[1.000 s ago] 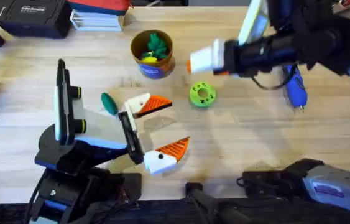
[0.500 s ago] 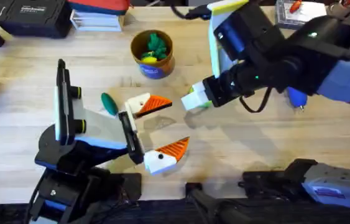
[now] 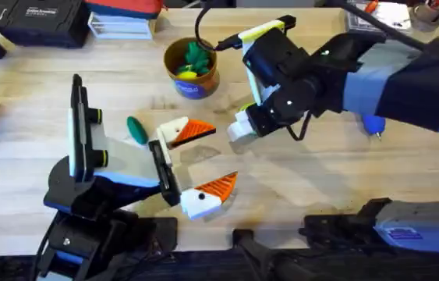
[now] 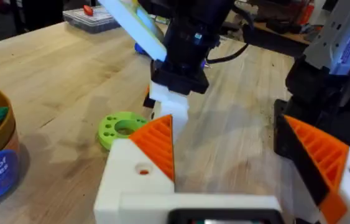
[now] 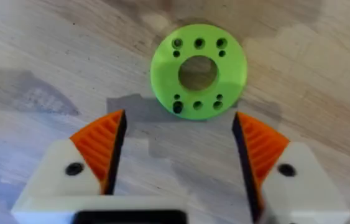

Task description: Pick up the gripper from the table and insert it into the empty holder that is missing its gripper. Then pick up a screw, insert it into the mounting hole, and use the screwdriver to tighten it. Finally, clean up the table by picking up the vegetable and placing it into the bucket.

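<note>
The right arm is reaching across the pale wooden surface (image 3: pixel 320 187), its right gripper (image 5: pixel 178 152) hanging just above a bright green ring (image 5: pixel 198 71). Its fingers (image 5: pixel 100 146) are standing wide apart, holding nothing; they are white blocks faced with orange ribbed wedges, and the ring is lying just beyond the gap between them. The ring is a flat plastic disc with a round middle hole and small holes drilled around it.

The left gripper (image 3: pixel 192 168) is lying low near the middle of the surface, its own white-and-orange fingers (image 3: pixel 217 187) likewise spread, with nothing between them. Just beside its farther finger, a small smooth dark-green vegetable (image 3: pixel 135 129) is resting on the wood.

Beyond the left fingers, the bucket (image 3: pixel 191 69) is standing upright, a round brown-orange tub with green and yellow toys inside. Its blue band is carrying white lettering that seems to read "veggies", though I cannot be sure.

The blue screwdriver (image 3: pixel 373 125) is peeking out from behind the right arm, well away from both sets of fingers.
</note>
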Available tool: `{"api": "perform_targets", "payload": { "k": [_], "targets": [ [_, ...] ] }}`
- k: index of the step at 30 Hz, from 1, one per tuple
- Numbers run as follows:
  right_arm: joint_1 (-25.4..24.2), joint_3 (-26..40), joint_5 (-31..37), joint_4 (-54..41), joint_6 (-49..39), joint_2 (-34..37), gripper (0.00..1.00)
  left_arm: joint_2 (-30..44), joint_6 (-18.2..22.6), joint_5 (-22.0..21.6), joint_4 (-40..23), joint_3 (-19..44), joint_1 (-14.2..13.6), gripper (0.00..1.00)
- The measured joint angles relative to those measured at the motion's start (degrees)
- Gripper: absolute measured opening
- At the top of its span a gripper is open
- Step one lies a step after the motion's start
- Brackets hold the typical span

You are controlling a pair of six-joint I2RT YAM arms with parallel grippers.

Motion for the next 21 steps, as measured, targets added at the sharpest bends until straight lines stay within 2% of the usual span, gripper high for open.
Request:
{"api": "perform_targets", "payload": {
  "k": [2,5,8,21],
  "targets": [
    [0.1,0.02,0.0,0.25,0.1,0.43,0.846,0.0,0.0,-0.01,0.01,0.0,0.0,0.984],
    [0.23,0.02,0.0,0.77,0.19,1.49,0.602,0.0,0.0,-0.01,0.01,0.0,0.0,0.985],
    [0.23,0.02,0.0,1.82,0.21,2.38,0.456,0.02,0.02,-0.01,0.01,0.0,0.0,0.986],
    [0.34,0.02,0.0,3.17,0.21,2.73,0.247,0.0,0.0,-0.01,0.01,0.0,0.0,0.985]
  ]
}}
